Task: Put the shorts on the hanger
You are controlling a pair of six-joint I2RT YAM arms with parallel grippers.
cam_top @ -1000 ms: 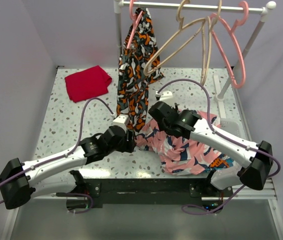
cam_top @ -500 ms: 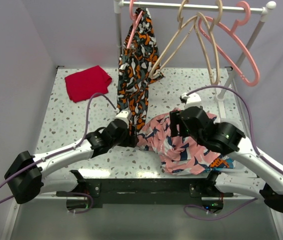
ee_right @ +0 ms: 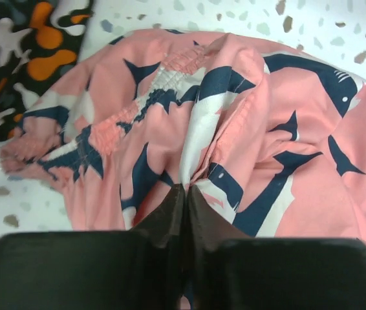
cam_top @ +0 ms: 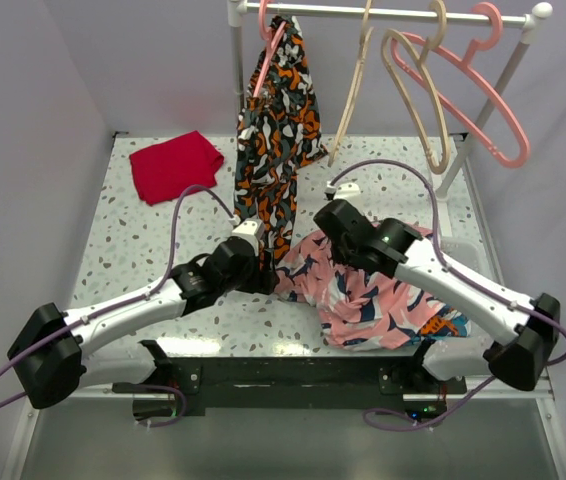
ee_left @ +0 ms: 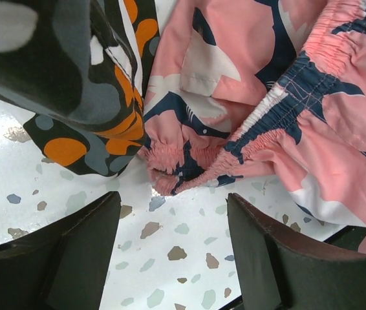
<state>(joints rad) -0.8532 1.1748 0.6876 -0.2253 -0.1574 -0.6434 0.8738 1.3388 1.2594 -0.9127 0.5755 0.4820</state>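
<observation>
The pink shorts (cam_top: 368, 300) with a navy-and-white print lie bunched on the table at front centre-right. My right gripper (cam_top: 341, 243) is down on their left part. In the right wrist view its jaws (ee_right: 186, 192) are closed on a raised fold of the shorts (ee_right: 247, 129). My left gripper (cam_top: 263, 277) is open at the shorts' left edge. In its wrist view the gripper (ee_left: 173, 242) frames bare table just short of the elastic waistband (ee_left: 260, 129). Two beige hangers (cam_top: 418, 105) hang on the rail at the back, one seen edge-on (cam_top: 351, 95).
An orange-black-white garment (cam_top: 278, 150) hangs on the rail's left end and reaches the table beside my left gripper; it also shows in the left wrist view (ee_left: 73, 84). A pink hanger (cam_top: 483, 100) hangs at right. A red cloth (cam_top: 175, 165) lies back left. A blue-orange cloth (cam_top: 445, 325) peeks from under the shorts.
My right arm swung out to the right, then came back down onto the shorts. The beige and pink hangers swung and turned on the rail. The left gripper edged forward towards the shorts.
</observation>
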